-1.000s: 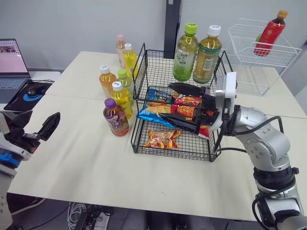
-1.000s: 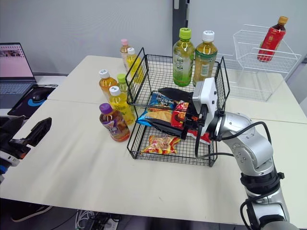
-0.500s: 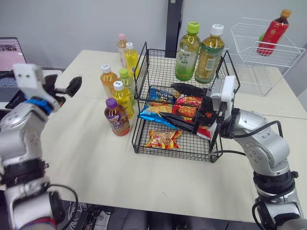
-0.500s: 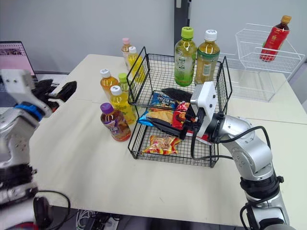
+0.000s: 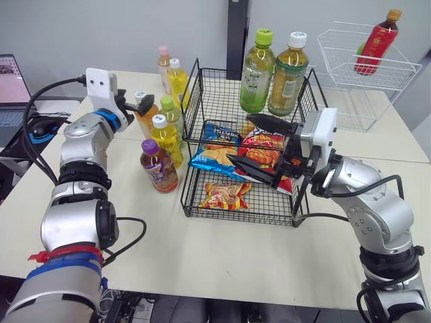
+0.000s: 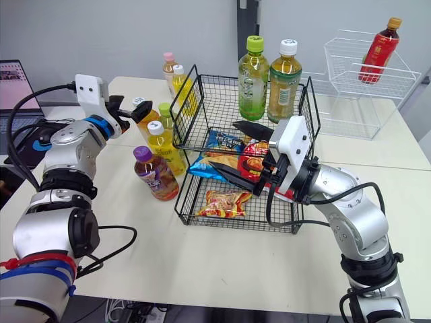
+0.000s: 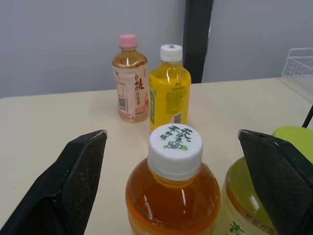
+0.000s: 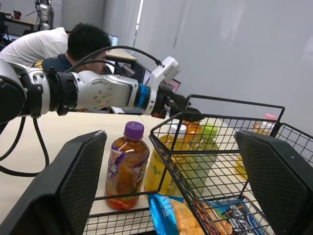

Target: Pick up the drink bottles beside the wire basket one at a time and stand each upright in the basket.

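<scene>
Six plastic drink bottles (image 5: 156, 168) stand beside the black wire basket (image 5: 217, 102); two larger bottles (image 5: 256, 67) stand upright inside. The left gripper (image 7: 172, 137) gapes either side of the white-capped orange bottle (image 7: 173, 196), whose cap bears green characters. The right gripper (image 5: 242, 139) is released.

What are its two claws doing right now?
Left gripper: open around the orange bottle, not yet gripping.
Right gripper: open, empty, at the wire basket.

You face: pale cream rectangular tabletop (image 5: 202, 259); plain grey wall (image 5: 101, 30) beyond its far edge; dark vertical post (image 5: 236, 33) rising behind that edge's middle; open laptop (image 5: 10, 77) off its left edge.
</scene>
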Action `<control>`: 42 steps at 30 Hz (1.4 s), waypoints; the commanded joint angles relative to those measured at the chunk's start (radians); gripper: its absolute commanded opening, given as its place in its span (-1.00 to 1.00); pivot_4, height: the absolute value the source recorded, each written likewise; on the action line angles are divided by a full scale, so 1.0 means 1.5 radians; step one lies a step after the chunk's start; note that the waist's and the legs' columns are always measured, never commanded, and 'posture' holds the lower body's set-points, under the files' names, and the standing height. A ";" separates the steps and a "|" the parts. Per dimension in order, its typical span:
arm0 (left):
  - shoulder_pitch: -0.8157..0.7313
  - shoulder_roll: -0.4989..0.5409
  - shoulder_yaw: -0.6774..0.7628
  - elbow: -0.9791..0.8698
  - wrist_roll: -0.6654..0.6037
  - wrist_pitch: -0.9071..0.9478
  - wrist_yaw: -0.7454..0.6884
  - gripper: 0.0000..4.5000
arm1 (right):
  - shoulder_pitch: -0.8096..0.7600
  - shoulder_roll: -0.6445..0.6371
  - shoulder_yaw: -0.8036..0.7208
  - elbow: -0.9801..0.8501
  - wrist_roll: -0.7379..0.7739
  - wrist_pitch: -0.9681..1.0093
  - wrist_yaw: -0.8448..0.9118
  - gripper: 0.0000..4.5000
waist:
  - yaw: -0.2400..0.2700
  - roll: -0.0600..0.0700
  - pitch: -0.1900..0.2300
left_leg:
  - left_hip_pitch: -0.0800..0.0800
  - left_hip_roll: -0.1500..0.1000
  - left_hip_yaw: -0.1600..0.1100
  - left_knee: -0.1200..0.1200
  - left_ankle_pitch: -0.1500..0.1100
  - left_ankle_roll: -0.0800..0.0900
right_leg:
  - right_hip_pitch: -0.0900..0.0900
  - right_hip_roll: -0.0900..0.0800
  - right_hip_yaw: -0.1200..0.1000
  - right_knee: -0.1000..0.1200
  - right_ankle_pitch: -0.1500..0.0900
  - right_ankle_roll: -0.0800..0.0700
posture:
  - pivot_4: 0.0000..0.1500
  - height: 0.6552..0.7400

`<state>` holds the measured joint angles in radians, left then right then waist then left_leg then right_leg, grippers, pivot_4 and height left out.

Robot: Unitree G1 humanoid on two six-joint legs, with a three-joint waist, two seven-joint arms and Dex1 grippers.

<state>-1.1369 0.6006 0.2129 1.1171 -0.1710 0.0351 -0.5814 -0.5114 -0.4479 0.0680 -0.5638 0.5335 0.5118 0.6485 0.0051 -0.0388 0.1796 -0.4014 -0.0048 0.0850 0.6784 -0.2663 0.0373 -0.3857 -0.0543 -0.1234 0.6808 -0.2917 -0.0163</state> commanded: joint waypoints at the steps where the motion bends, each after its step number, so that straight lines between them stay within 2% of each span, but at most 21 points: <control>1: -0.041 0.000 -0.008 0.040 0.022 -0.039 0.003 0.99 | 0.002 -0.003 -0.011 -0.031 0.006 0.002 -0.012 1.00 | -0.001 0.000 0.000 | 0.000 0.000 0.000 0.000 0.000 0.000 | 0.000 0.000 0.000 0.000 0.000 0.000 | 1.00 1.00; 5: -0.062 -0.006 -0.010 0.077 0.038 -0.056 0.015 0.99 | 0.003 -0.005 -0.011 -0.036 0.006 0.005 -0.018 1.00 | -0.002 0.000 0.000 | 0.000 0.000 0.000 0.000 0.000 0.000 | 0.000 0.000 0.000 0.000 0.000 0.000 | 1.00 1.00; 6: -0.066 -0.008 -0.009 0.084 0.041 -0.059 0.020 0.91 | 0.002 -0.006 -0.012 -0.037 0.006 0.006 -0.019 1.00 | -0.002 0.000 0.000 | 0.000 0.000 0.000 0.000 0.000 0.000 | 0.000 0.000 0.000 0.000 0.000 0.000 | 1.00 1.00; 10: -0.076 -0.012 -0.003 0.098 0.049 -0.068 0.037 0.48 | 0.004 -0.009 -0.015 -0.040 0.007 0.008 -0.020 1.00 | -0.002 0.000 0.000 | 0.000 0.000 0.000 0.000 0.000 0.000 | 0.000 0.000 0.000 0.000 0.000 0.000 | 1.00 1.00; 16: -0.081 -0.016 -0.011 0.104 0.068 -0.081 0.046 -0.36 | 0.006 -0.009 -0.016 -0.045 0.009 0.012 -0.023 1.00 | -0.003 0.000 0.000 | 0.000 0.000 0.000 0.000 0.000 0.000 | 0.000 0.000 0.000 0.000 0.000 0.000 | 1.00 1.00; 17: -0.081 -0.016 -0.009 0.105 0.069 -0.082 0.047 -0.41 | 0.006 -0.009 -0.016 -0.046 0.010 0.013 -0.024 1.00 | -0.003 0.000 0.000 | 0.000 0.000 0.000 0.000 0.000 0.000 | 0.000 0.000 0.000 0.000 0.000 0.000 | 1.00 1.00; 26: -0.073 0.012 0.017 0.088 0.055 -0.119 0.073 -0.41 | 0.001 -0.002 -0.018 -0.047 0.018 0.010 -0.030 1.00 | -0.004 0.000 0.000 | 0.000 0.000 0.000 0.000 0.000 0.000 | 0.000 0.000 0.000 0.000 0.000 0.000 | 1.00 1.00; 29: -0.076 0.038 0.030 0.065 0.039 -0.121 0.043 -0.41 | -0.002 0.000 -0.023 -0.048 0.029 0.011 -0.030 1.00 | -0.006 0.000 0.000 | -0.001 0.000 0.000 0.000 0.000 0.000 | -0.002 0.000 0.000 0.000 0.000 0.000 | 1.00 1.00; 35: -0.108 0.134 0.028 -0.033 0.018 -0.059 -0.105 -0.41 | -0.012 0.002 -0.028 -0.041 0.026 0.000 -0.040 1.00 | -0.006 -0.001 0.001 | -0.003 0.000 0.000 0.000 0.000 0.000 | -0.003 0.000 0.000 0.000 0.000 0.000 | 1.00 1.00; 39: -0.160 0.199 0.027 -0.141 -0.038 0.095 -0.262 -0.41 | -0.019 0.008 -0.030 -0.039 0.030 -0.002 -0.048 1.00 | -0.001 -0.002 0.001 | -0.004 0.000 0.000 0.001 0.000 0.000 | -0.003 0.000 0.000 -0.001 0.000 0.000 | 1.00 1.00; 42: -0.218 0.237 0.016 -0.175 -0.055 0.187 -0.333 -0.41 | -0.023 0.014 -0.027 -0.039 0.028 -0.004 -0.051 1.00 | -0.001 -0.004 0.002 | -0.004 0.000 0.000 0.001 0.000 0.000 | -0.003 0.000 0.000 -0.001 0.000 0.000 | 1.00 1.00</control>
<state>-1.4014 0.9255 0.2343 0.9282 -0.2143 0.2725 -1.0285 -0.5313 -0.4281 0.0520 -0.5911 0.5709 0.5309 0.5819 0.0036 -0.0441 0.1827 -0.4076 -0.0053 0.0845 0.6804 -0.2661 0.0372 -0.3898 -0.0543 -0.1238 0.6792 -0.2918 -0.0163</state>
